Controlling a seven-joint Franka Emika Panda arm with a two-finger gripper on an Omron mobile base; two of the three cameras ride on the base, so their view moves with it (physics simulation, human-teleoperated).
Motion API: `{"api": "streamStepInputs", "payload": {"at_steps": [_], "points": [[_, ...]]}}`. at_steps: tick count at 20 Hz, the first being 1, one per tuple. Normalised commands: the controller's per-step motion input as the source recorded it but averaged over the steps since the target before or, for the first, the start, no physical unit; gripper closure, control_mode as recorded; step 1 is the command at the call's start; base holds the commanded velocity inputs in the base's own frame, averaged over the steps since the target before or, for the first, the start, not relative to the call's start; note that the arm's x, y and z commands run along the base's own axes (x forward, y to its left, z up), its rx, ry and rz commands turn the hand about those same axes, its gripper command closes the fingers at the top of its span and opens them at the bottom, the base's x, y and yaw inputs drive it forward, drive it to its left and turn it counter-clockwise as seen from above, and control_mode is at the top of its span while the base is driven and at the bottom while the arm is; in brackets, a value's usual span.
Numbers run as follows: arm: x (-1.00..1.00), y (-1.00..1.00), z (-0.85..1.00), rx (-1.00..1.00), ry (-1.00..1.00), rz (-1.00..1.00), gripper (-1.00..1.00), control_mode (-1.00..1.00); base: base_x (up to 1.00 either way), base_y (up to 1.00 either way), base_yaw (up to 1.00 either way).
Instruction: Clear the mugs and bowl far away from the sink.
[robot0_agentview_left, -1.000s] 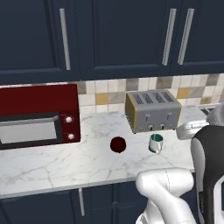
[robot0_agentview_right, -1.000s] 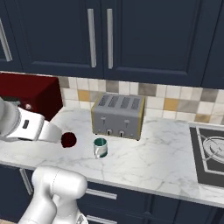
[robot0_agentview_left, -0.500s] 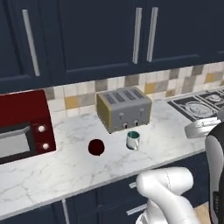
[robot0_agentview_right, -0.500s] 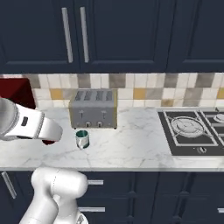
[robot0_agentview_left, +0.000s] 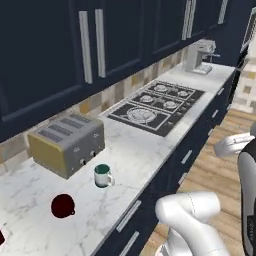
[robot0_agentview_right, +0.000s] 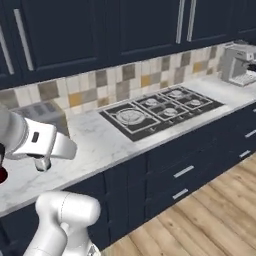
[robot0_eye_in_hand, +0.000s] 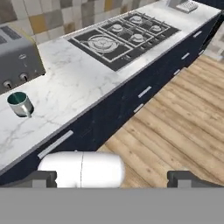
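A: Hand view: the gripper (robot0_eye_in_hand: 111, 178) is seen spread wide, nothing held, above the floor beside the counter (robot0_eye_in_hand: 78, 83). Which step is judged in hand?

B: Travel; no mug is grasped yet. The metal mug (robot0_agentview_left: 102, 175), apparently empty, stands by the toaster (robot0_agentview_left: 67, 143), the red mug (robot0_agentview_left: 62, 205) farther from the edge. An approach is called for next.

A: Farther off, the stove (robot0_agentview_left: 155, 102) is seen.

The end effector (robot0_eye_in_hand: 113, 177) is held with its jaws spread fully apart and nothing gripped between them. Its two dark fingertips (robot0_eye_in_hand: 41, 178) are seen wide apart low in the hand view. The white arm (robot0_agentview_right: 35, 140) is folded low.
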Motion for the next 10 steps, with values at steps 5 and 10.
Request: {"api": "streamStepInputs", "payload": {"at_steps": [5, 10], "points": [[0.00, 0.00, 0.00, 0.00, 0.00, 0.00, -1.00, 1.00, 0.00, 0.00, -0.99], [0.00, 0.00, 0.00, 0.00, 0.00, 0.00, -1.00, 1.00, 0.00, 0.00, -0.99]]}}
